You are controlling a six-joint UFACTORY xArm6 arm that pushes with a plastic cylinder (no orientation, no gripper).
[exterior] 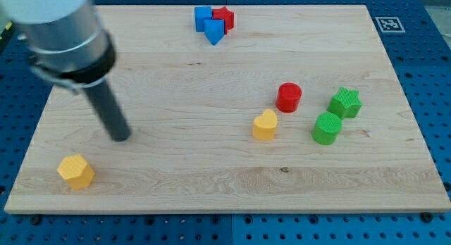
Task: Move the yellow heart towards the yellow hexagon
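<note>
The yellow heart [265,124] lies right of the board's middle, just below-left of the red cylinder [288,97]. The yellow hexagon [76,171] sits near the view's bottom left corner of the board. My tip [121,136] rests on the board at the left, a little above and to the right of the yellow hexagon and far to the left of the yellow heart. It touches no block.
A green cylinder [327,128] and a green star [345,103] sit right of the heart. A blue cube [203,17], a blue triangle [214,32] and a red star [224,17] cluster at the view's top. The wooden board [211,196] ends near the view's bottom.
</note>
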